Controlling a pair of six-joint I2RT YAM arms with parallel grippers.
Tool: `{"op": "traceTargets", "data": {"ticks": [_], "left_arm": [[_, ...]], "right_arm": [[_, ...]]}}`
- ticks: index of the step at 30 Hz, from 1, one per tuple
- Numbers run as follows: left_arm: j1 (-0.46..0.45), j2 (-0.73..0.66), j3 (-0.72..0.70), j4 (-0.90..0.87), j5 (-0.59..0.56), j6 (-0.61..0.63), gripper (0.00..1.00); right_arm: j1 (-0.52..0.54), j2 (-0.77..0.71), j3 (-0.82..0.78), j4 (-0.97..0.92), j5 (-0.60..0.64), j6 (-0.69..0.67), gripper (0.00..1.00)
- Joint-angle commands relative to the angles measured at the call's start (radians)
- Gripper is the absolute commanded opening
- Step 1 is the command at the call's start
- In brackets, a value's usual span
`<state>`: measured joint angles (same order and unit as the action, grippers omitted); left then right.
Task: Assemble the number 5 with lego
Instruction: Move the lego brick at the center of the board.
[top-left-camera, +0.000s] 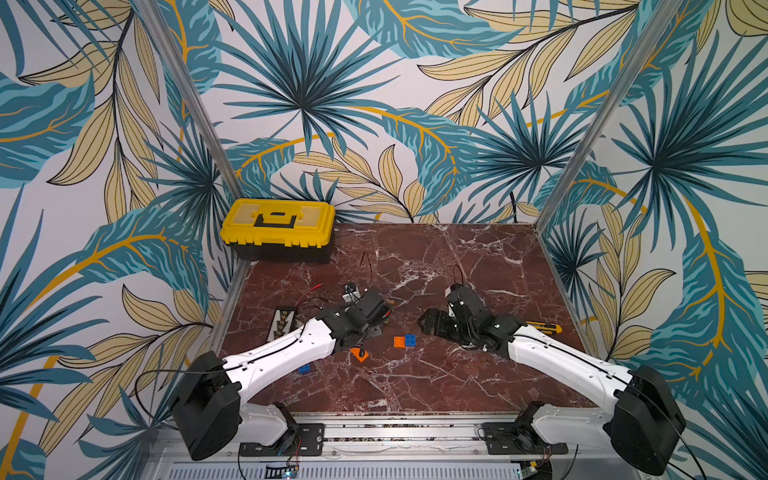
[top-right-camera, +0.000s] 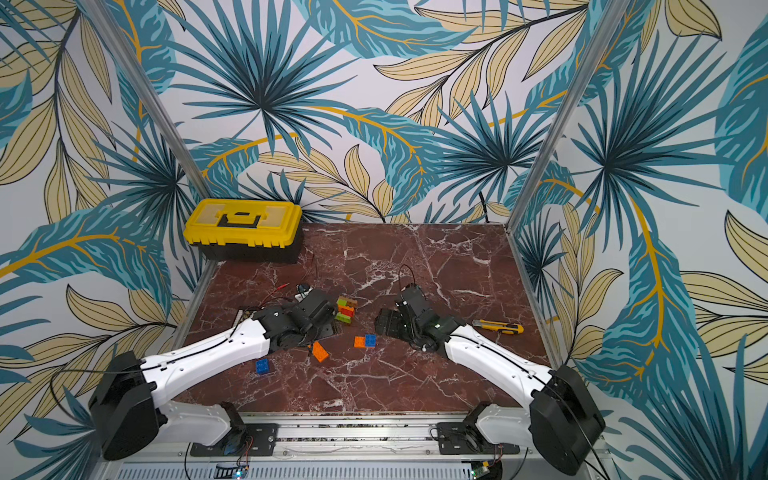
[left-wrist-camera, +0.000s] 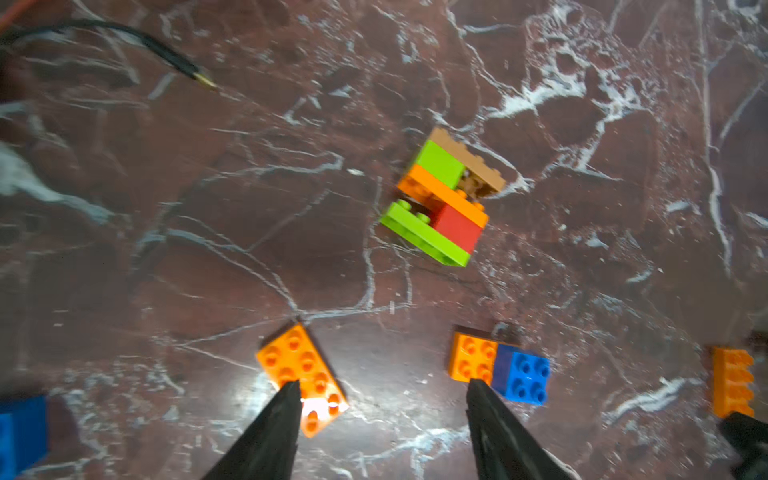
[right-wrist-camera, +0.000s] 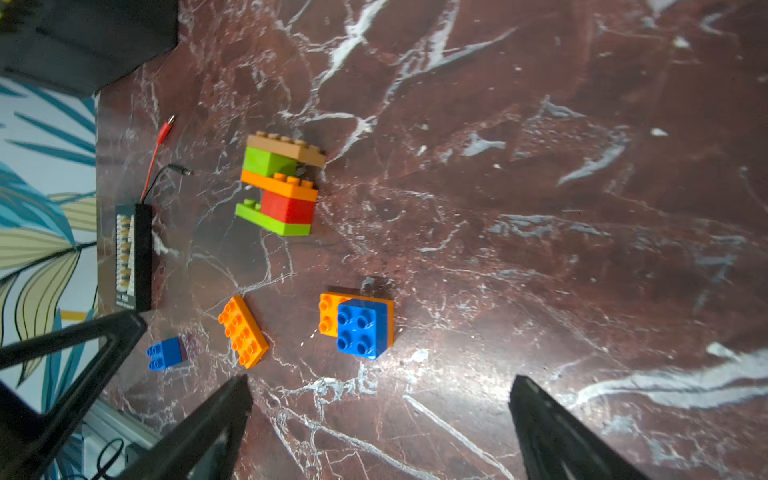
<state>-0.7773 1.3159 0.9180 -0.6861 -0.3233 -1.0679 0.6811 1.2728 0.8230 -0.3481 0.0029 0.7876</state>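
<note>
Hanging open and empty, the left gripper (left-wrist-camera: 384, 386) has the orange brick (left-wrist-camera: 301, 376) just nearward, its long axis far-left to near-right; the right gripper (right-wrist-camera: 380, 380), wide open, is farther

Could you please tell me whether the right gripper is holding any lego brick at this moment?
No, the right gripper stands wide open with nothing between its jaws.

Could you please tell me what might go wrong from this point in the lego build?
The left pincer, jaws apart, has one fingertip over the loose orange brick; descending may skew it rather than grasp it.
The multicolour cluster lies on its side, so pressing a brick on could slide or split it.
The black lead nearby might snag.
</note>
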Motion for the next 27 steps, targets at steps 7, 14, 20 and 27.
{"op": "traceTargets", "data": {"ticks": [7,14,20,27], "left_arm": [[0.240,-0.263,-0.266,-0.114,-0.024,-0.068,0.87],[0.419,-0.327,-0.348,-0.099,0.092,-0.022,0.91],[0.540,-0.376,-0.381,-0.073,0.172,0.018,0.96],[0.605,-0.374,-0.397,-0.080,0.201,0.027,0.98]], "right_arm": [[0.131,0.096,0.146,-0.028,0.039,-0.167,0.99],[0.285,0.319,0.359,-0.120,0.039,-0.296,0.99],[0.359,0.550,0.567,-0.235,0.098,-0.367,0.88],[0.386,0.732,0.724,-0.287,0.126,-0.402,0.79]]}}
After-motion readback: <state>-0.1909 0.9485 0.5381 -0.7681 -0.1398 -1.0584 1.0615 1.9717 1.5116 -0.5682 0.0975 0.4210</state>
